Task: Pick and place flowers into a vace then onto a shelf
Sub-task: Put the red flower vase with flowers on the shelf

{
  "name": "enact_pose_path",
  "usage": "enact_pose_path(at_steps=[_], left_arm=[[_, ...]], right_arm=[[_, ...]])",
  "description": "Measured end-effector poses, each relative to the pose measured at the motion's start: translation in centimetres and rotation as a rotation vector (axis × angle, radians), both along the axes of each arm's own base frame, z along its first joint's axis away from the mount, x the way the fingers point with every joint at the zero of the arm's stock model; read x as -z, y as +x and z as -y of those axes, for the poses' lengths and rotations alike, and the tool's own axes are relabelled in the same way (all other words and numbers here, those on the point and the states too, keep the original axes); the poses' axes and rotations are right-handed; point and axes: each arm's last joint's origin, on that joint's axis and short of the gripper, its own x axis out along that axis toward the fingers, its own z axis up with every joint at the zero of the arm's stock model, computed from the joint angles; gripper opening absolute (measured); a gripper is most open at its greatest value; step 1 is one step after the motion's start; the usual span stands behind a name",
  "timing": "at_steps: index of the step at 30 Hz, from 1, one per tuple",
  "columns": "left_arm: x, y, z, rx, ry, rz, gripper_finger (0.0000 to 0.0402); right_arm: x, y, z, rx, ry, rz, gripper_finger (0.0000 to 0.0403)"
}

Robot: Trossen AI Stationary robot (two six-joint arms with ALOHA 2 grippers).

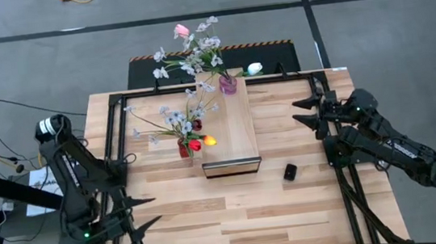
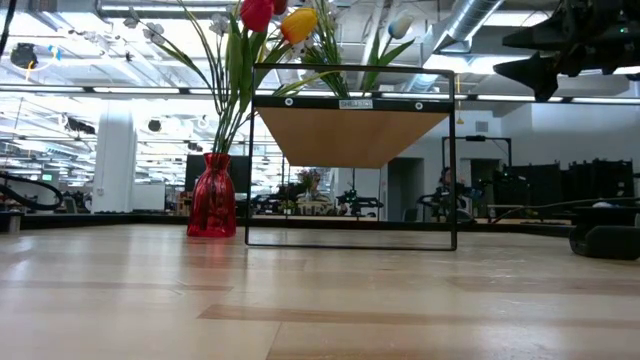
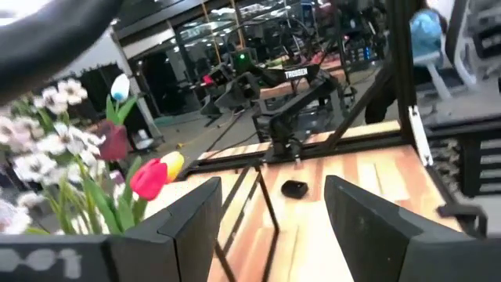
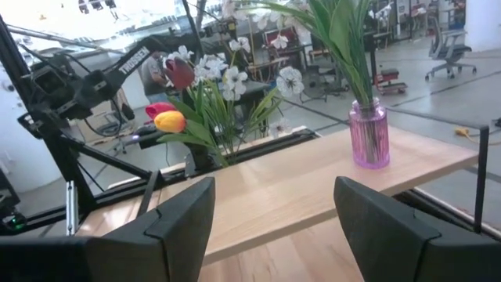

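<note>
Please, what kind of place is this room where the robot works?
Probably a large robotics lab or workshop. Beyond the wooden table the low view shows exposed ceiling ducts, and the left wrist view shows another robot arm on a bench. The floor is bare grey concrete.

Shelf (image 1: 231, 133) mid-surface (image 1: 308, 210), running front to back. On its far end, one vase (image 1: 228, 83) of flowers (image 1: 194, 51). Down on the surface, just left of the shelf's left edge, a second vase (image 1: 184, 148) with more flowers (image 1: 181, 118). Small object (image 1: 290, 172) just right of the shelf's near end. Left pincer (image 1: 143, 219) near front-left, right pincer (image 1: 308, 112) off right.
</note>
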Motion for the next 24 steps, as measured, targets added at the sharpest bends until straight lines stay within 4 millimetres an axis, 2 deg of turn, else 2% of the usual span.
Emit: enact_pose_path(at_steps=[4, 9, 17, 24], left_arm=[[0.7, 0.9, -0.5, -0.019, -0.087, 0.017, 0.0217], [2.8, 2.4, -2.2, -0.089, -0.188, 0.022, 0.0217], [6.9, 3.8, -6.5, -0.211, -0.433, -0.179, 0.0217], [8.5, 4.5, -7.9, -0.338, -0.380, -0.228, 0.0217]], right_arm=[[0.3, 0.0, 0.0, 0.000, 0.022, -0.029, 0.0256], [0.8, 0.0, 0.0, 0.000, 0.047, -0.066, 0.0256], [0.8, 0.0, 0.0, 0.000, 0.049, -0.069, 0.0256], [0.8, 0.0, 0.0, 0.000, 0.047, -0.069, 0.0256]])
